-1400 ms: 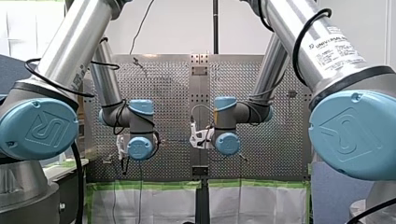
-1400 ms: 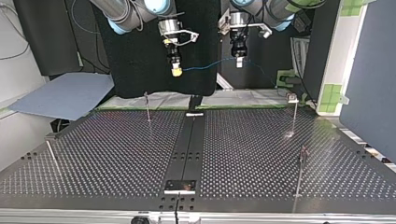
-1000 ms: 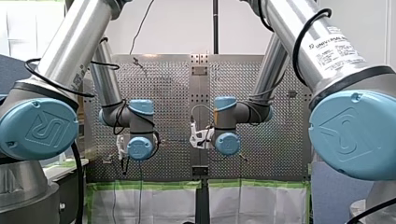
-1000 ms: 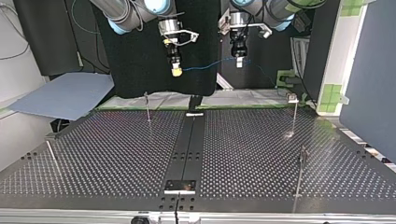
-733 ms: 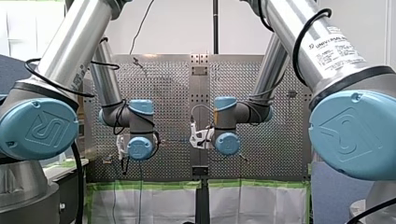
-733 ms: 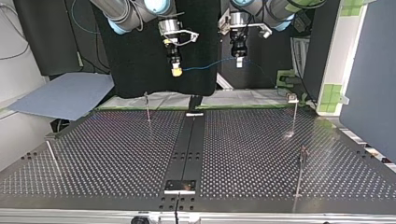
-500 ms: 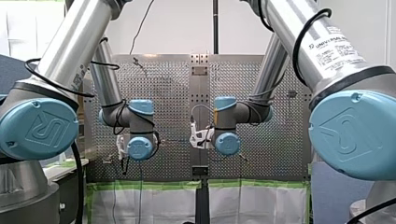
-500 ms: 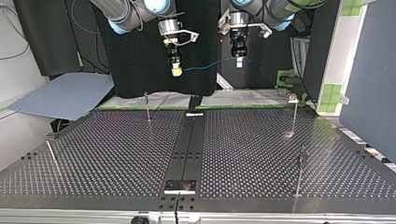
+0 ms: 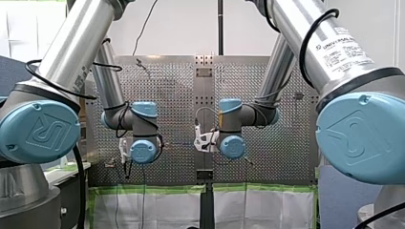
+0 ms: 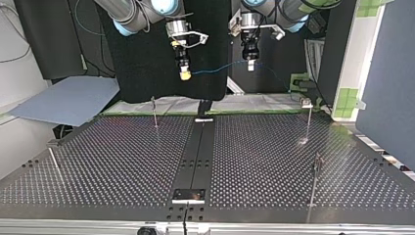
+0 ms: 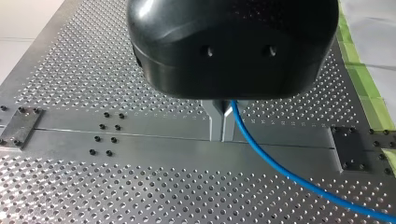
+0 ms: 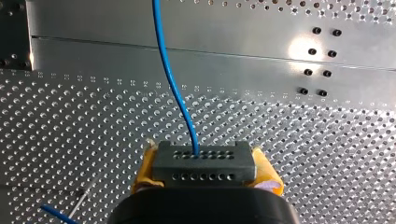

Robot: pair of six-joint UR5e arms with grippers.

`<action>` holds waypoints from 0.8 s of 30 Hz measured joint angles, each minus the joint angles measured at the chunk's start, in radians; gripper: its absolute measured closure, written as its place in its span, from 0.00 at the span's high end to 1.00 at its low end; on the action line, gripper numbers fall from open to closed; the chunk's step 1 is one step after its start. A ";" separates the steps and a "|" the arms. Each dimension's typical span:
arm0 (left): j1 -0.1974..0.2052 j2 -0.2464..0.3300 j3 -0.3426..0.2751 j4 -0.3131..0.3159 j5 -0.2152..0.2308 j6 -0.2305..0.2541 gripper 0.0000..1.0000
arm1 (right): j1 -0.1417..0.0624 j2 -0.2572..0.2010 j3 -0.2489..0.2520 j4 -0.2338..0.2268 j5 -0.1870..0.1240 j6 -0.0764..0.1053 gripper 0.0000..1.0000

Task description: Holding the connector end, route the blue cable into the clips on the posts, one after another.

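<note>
Two hands (image 10: 184, 74) (image 10: 250, 66), one blue cable (image 10: 220, 67), one connector (image 12: 204, 161), four thin posts (image 10: 154, 113) (image 10: 309, 122) (image 10: 314, 183) (image 10: 54, 164).

Left arm (image 10: 292, 8), right arm (image 10: 125, 13): jaws clamped.

Four cameras ring the perforated table (image 10: 122, 161).
You get the front view from behind and above the arms, looking out over the table from far back. The top view faces back at them, high, from the far edge. Each wrist camera looks closely along its own gripper: the left gripper (image 11: 222, 126) clamps the blue cable (image 11: 280, 172), the right gripper (image 12: 205, 170) the connector (image 12: 204, 158). The top view shares that cable.
</note>
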 joint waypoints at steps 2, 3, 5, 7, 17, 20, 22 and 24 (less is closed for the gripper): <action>0.000 0.000 0.000 0.000 0.000 0.000 0.00 | 0.000 0.000 0.000 0.000 0.000 0.000 0.00; 0.000 0.000 0.000 0.000 0.000 0.000 0.00 | 0.000 0.000 0.000 0.000 0.000 0.000 0.00; 0.000 0.000 0.000 0.000 0.000 0.000 0.00 | 0.000 0.000 0.000 0.000 0.000 0.000 0.00; 0.000 0.000 0.000 0.000 0.000 0.000 0.00 | 0.000 0.000 0.000 0.000 0.000 0.000 0.00; 0.000 0.000 0.000 0.000 0.000 0.000 0.00 | 0.000 0.000 0.000 0.000 0.000 0.000 0.00; 0.001 0.000 0.000 0.002 0.000 0.001 0.00 | 0.000 0.000 0.000 0.000 0.000 0.000 0.00; 0.001 0.000 0.000 0.002 0.000 0.001 0.00 | 0.003 0.004 -0.004 0.004 0.003 -0.001 0.00; 0.001 0.000 0.000 0.003 0.000 0.001 0.00 | 0.010 0.014 -0.009 0.014 0.006 -0.002 0.00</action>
